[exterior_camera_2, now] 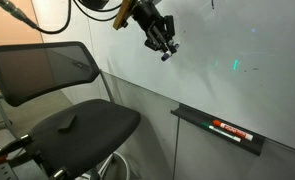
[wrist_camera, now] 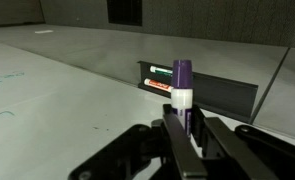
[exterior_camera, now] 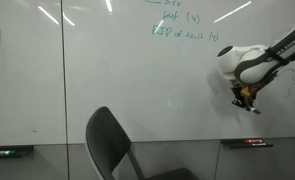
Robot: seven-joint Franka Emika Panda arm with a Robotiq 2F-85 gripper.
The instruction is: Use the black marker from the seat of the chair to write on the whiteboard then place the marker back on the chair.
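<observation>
The gripper (wrist_camera: 186, 128) clamps a purple-capped marker (wrist_camera: 182, 78) with a white band.

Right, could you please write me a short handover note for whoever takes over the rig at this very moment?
Gripper: shut on the marker, held up close to the whiteboard; contact cannot be confirmed.
Chair: below, to one side of the gripper; a small dark item lies on the seat, unidentifiable.
Tray: holds other markers.
Done: marker picked up and brought to the board.
Left: a thin stroke visible near the gripper, and green writing higher up. Write, then put the marker back on the seat.
</observation>
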